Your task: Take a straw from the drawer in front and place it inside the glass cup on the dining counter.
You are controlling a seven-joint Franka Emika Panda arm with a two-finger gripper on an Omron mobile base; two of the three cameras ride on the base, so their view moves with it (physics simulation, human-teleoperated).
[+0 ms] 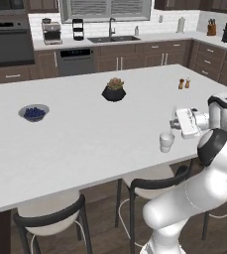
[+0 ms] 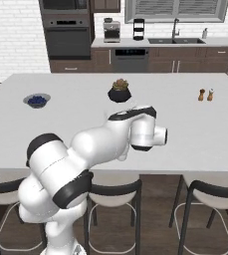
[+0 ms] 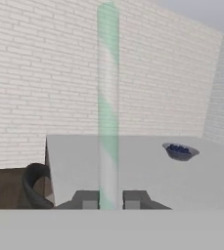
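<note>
My pincer [image 3: 108,200] is closed on the straw [image 3: 108,107], whose long axis stands upright between my fingertips, while the glass cup [image 1: 166,141] stands on the dining counter [image 1: 85,134] just beside and below my hand.

— How many things sit on my bench [image 1: 85,144]?
— One glass cup [image 1: 166,141] near the right, one bowl of blueberries [image 1: 34,112] far left, one potted plant [image 1: 114,90] mid-far, two shakers [image 1: 184,84] far right.
— And in my claw [image 3: 108,200]?
— One straw [image 3: 108,107].
— Seats?
— Three stools [image 1: 55,213] along the near edge.
</note>
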